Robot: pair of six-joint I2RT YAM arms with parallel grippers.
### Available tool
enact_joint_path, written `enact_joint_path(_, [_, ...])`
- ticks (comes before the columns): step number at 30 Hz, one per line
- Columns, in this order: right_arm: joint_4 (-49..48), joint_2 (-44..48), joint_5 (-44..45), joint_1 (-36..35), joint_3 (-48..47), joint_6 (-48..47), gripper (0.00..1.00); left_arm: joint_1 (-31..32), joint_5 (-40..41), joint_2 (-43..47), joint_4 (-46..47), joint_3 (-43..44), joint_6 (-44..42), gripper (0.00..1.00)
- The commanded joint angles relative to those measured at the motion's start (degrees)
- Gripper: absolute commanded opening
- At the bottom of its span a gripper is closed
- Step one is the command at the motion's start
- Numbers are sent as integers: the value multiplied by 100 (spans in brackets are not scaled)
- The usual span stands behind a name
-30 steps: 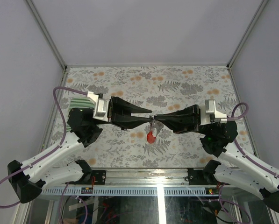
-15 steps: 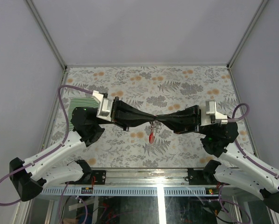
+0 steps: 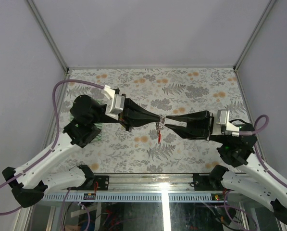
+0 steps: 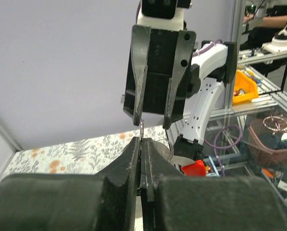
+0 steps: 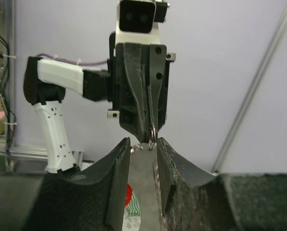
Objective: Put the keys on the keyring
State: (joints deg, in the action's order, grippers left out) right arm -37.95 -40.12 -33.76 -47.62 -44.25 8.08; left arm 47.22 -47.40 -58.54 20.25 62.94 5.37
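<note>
Silvery keyring (image 5: 152,131) is clamped in the closed left gripper (image 3: 161,118); right gripper (image 3: 168,122) has its jaws apart, so next it probably must catch the hanging keys (image 3: 157,129)

The table (image 3: 191,82) has a floral-print top, grey leaves and orange blossoms. A green-and-white striped cloth (image 3: 99,133) lies flat on it, near the table's left edge and mostly covered from above.

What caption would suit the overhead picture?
Left pincer pinches a keyring with a red tag above the table; right pincer stands open.
</note>
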Motion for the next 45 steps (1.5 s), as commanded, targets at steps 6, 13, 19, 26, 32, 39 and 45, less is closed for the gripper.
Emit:
enact_joint_path(6, [3321, 156, 513, -9, -1241, -1553, 37, 29, 388, -510, -4897, 2145, -2396, 0])
enact_joint_path(13, [3748, -3, 687, -10, -1277, -1600, 37, 28, 923, -1391, -7346, 3612, -3226, 0])
enact_joint_path(19, [3852, -33, 672, -9, -1072, -1691, 37, 59, 1564, -1991, -8765, 4538, -3575, 0])
enact_joint_path(26, [3527, -367, 261, -6, -845, -1525, 39, 285, 2048, -2352, -9512, 4986, -3747, 0])
enact_joint_path(32, [2824, -736, -188, -10, -667, -1381, 40, 457, 2090, -2383, -9518, 5053, -3756, 0])
enact_joint_path(39, [2571, -1036, -508, -11, -749, -1211, 39, 582, 2148, -2428, -9591, 5052, -3756, 0])
enact_joint_path(45, [2658, -1139, -652, -11, -842, -1206, 35, 672, 2278, -2553, -9707, 5154, -3904, 0])
